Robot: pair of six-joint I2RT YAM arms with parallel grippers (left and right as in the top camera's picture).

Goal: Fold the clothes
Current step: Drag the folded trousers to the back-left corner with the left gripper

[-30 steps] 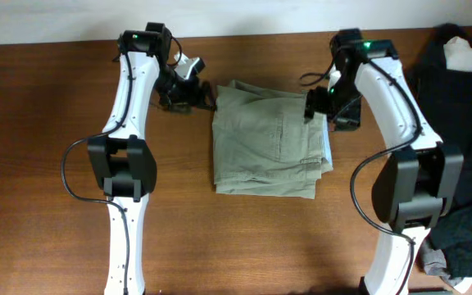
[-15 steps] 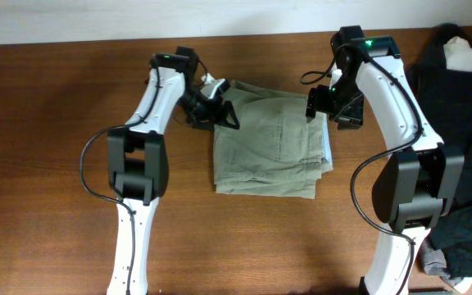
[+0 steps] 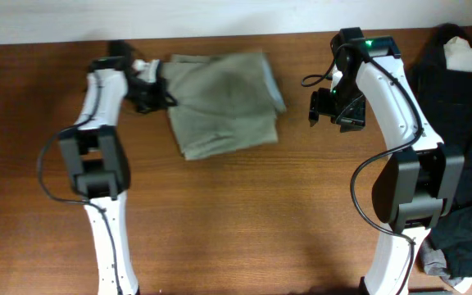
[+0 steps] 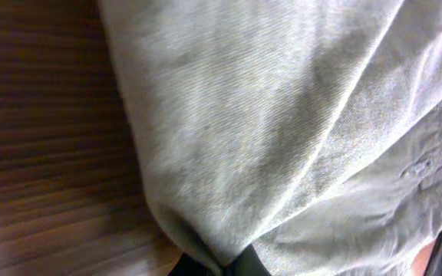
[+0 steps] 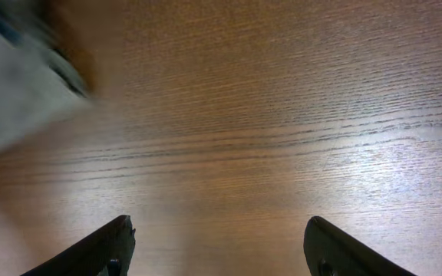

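- Along the near side of the brown wooden table [image 3: 244,225], nothing but bare boards; no hazard visible.
- At the right edge, a heap of black garments [image 3: 465,147] with a small white cloth [image 3: 468,54] tucked among them, well apart from the work; trouble only from a wide swing of the right arm into the pile.
- Farther in, the right gripper [image 3: 328,109]: fingers spread wide above bare wood, holding nothing, well apart from the folded stack. Too distant to steady it in case of slipping layers.
- Beyond and to the left, the light khaki-beige cotton shorts [image 3: 224,102]: folded into a compact stack, lying askew on the far left-centre of the table, with a paler flap showing at the right edge. Likeliest failure: layers shearing apart and the fold opening, given a hold on one side only.
- At the stack's left edge, the left gripper [image 3: 148,93]: fingers pressed together on a ridge of khaki fabric, judging by the wrist view, filled mostly with cloth. Number of layers caught: impossible to tell. With only the upper one pinched, lower layers apt to stay behind under any pull.
- Farthest out, the table's back edge, near the stack's top corner. Risk of a corner sliding over it and dragging the rest off with any further push that way.
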